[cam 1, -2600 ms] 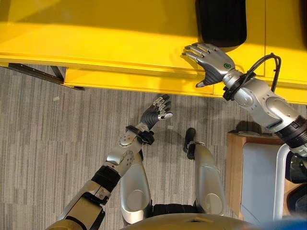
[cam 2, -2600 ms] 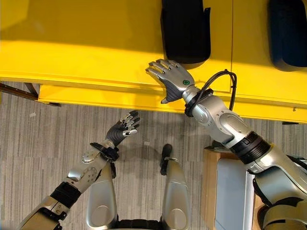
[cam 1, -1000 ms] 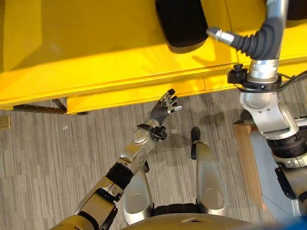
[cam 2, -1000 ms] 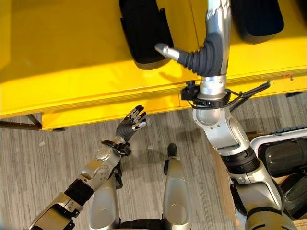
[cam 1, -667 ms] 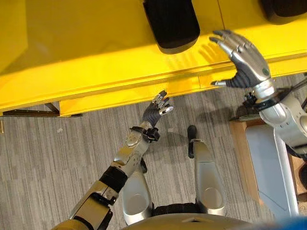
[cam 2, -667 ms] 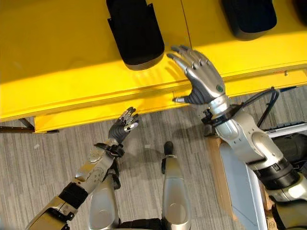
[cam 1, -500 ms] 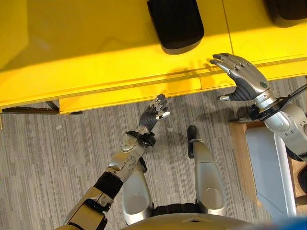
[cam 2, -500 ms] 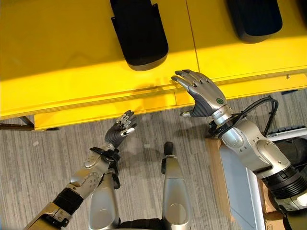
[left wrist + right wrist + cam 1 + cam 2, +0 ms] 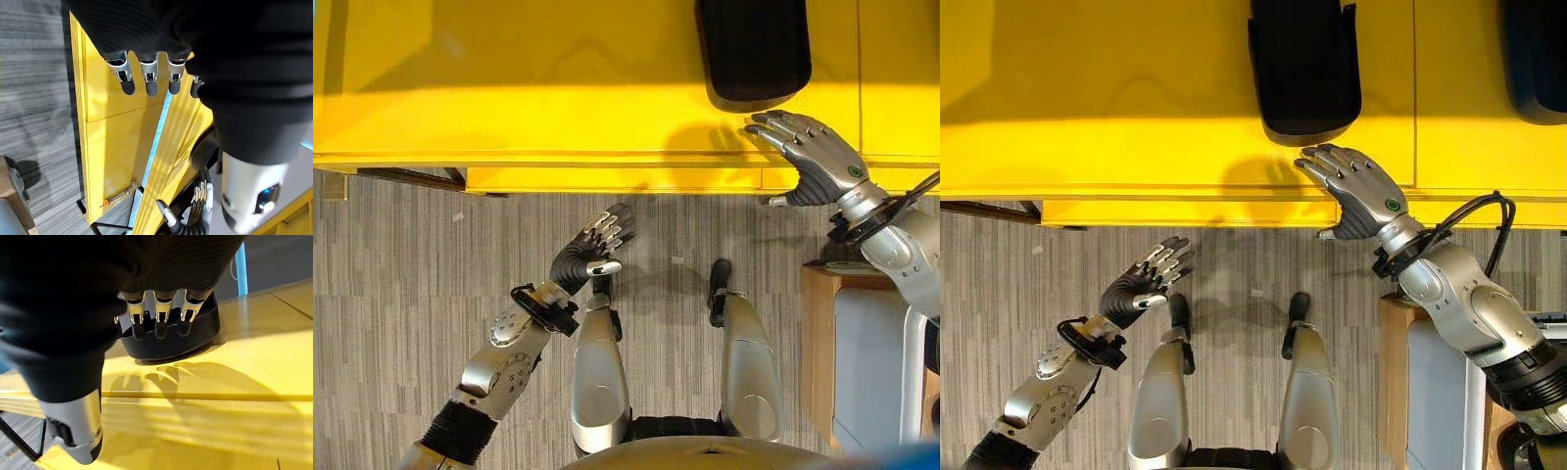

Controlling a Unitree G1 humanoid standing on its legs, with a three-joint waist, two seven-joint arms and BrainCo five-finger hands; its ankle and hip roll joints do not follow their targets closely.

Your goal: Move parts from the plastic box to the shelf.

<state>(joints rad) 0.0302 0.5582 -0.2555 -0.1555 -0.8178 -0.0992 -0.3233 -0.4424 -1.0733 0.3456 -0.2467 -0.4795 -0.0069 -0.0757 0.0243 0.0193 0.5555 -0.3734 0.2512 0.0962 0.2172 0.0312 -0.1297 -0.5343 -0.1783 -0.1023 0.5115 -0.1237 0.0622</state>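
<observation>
A black moulded part (image 9: 1305, 69) lies on the yellow shelf (image 9: 509, 88), and it shows just past my right hand's fingers (image 9: 159, 320) in the right wrist view (image 9: 171, 340). My right hand (image 9: 1361, 191) hovers open and empty over the shelf's front edge, just in front of that part. A second dark part (image 9: 1538, 54) lies further right on the shelf. My left hand (image 9: 592, 250) is open and empty above the floor, short of the shelf. A pale grey plastic box (image 9: 867, 367) stands low at my right.
The box rests on a wooden stand (image 9: 818, 333) beside my right arm. The shelf's front edge (image 9: 1185, 211) runs across the view, with dark metal framing (image 9: 411, 178) under it on the left. Grey striped carpet (image 9: 401, 294) covers the floor.
The camera has swung. My right hand has come back from high over the shelf to its front edge. My left hand has drawn back from the shelf and risen.
</observation>
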